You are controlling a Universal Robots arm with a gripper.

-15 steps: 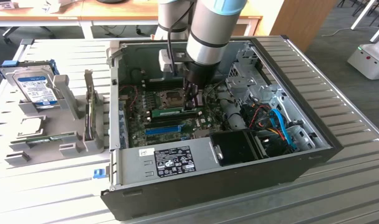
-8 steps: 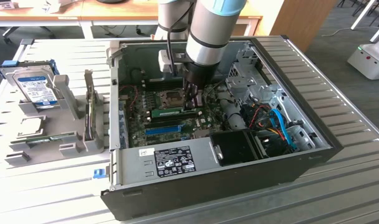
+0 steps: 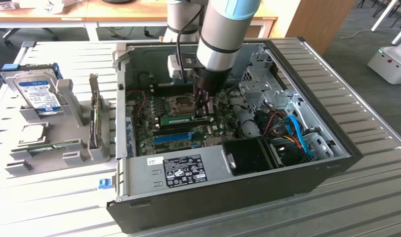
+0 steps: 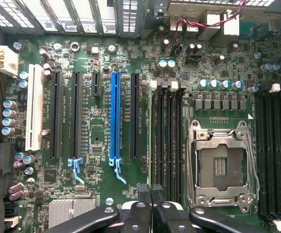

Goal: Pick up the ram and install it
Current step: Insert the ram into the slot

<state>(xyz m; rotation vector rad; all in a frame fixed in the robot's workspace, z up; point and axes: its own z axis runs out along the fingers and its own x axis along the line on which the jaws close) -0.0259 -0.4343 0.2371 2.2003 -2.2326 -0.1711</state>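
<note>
As the ram (image 3: 182, 120) is standing edgewise mid-board (image 4: 96, 133), the gripper (image 4: 150, 189) is pinching its end, jaws almost closed, case walls (image 3: 220, 200) well clear.

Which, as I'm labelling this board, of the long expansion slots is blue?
The blue slot is the only one of that colour. Two long black slots lie between it and the white slot.

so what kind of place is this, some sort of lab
Probably a robotics lab or workshop inside an office-like room. An open computer case lies on a slatted metal table, a robot arm reaches into it, and wooden desks stand behind.
</note>
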